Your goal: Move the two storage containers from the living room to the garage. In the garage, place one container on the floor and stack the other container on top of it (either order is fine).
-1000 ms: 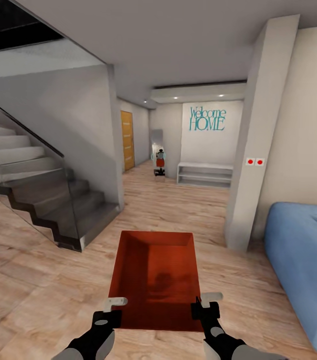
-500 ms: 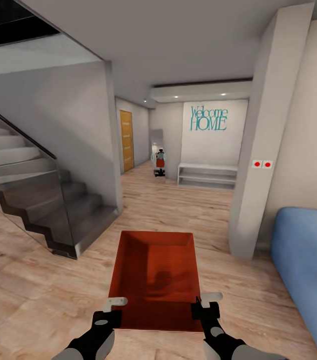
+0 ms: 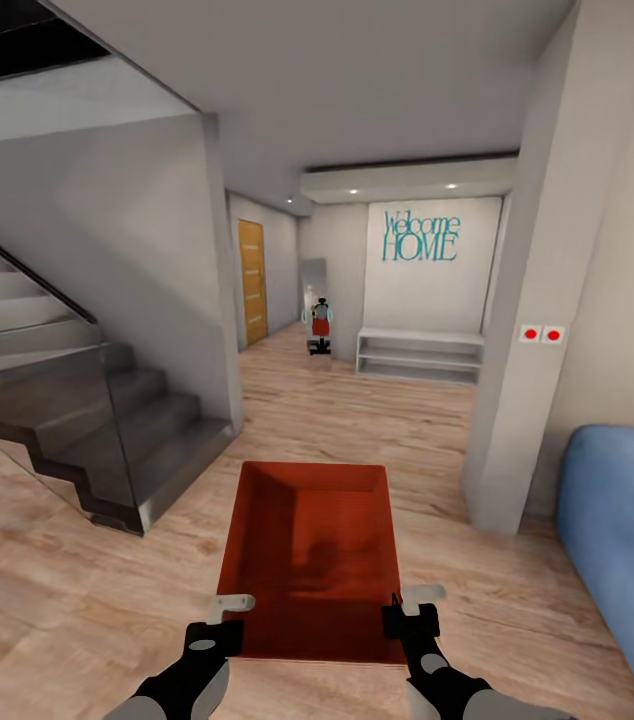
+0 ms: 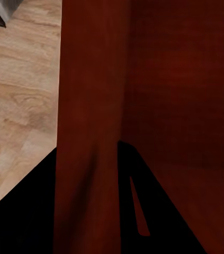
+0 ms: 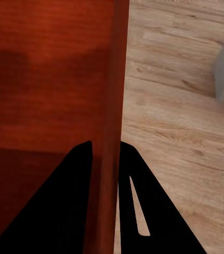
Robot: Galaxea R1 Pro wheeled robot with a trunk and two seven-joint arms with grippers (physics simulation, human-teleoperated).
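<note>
Orange-red and flat-walled, the storage container (image 3: 312, 560) rides in front of the robot above the pale wood-plank floor (image 3: 77, 600) of the living room, carried open side up between both arms; the left gripper (image 3: 215, 630) is pinched on the left wall near the closest corner, and the right gripper (image 3: 412, 620) is pinched on the right wall likewise, each wrist view showing one dark finger inside the box and one outside with the thin wall clamped between; it looks rigid and empty, so probably light, though the walls are smooth and the grip is only an edge pinch at the near end, so I judge it could tilt or slip forward if the base jolts; a hold further along the side walls would balance it better. Ahead lie the glass-railed stairs (image 3: 67, 400), a white pillar (image 3: 547, 300), the blue sofa (image 3: 627, 540) cut off at the edge, and a hallway with a wooden door (image 3: 252, 282) and a Welcome HOME sign (image 3: 420, 236); a small figure (image 3: 321, 325) far down the hall is too small to identify; the box's underside and far outer face are hidden.
</note>
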